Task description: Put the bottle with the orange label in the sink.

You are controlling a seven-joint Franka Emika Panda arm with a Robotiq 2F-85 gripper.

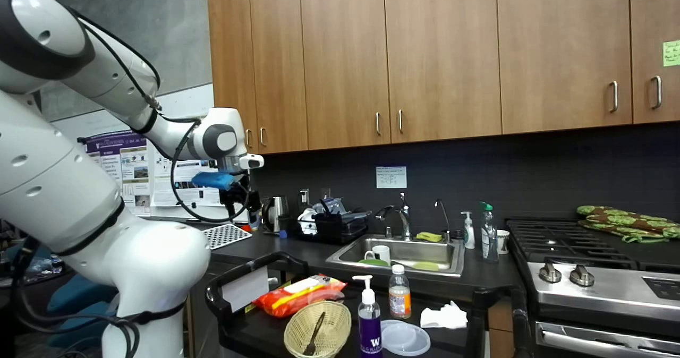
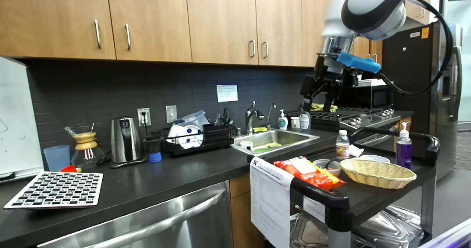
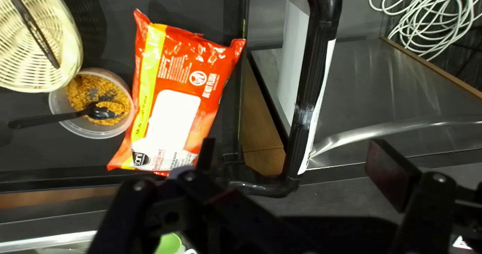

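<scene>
End effector, hanging high: its jaws are standing well apart with nothing between them, presumably in readiness for a grasp. The black railed counter is standing near the sink, probably so placed for shortening the transfer. A red packet of wipes is lying flat toward one end of the counter, likely leaving headroom for a passing load. The bottle with the orange label is standing upright on the counter's sink side, presumably presenting its sides for gripping. Relative to the end effector, it is standing lower and well apart; both exterior views are showing it, whereas the wrist view is including the packet but not the bottle.
</scene>
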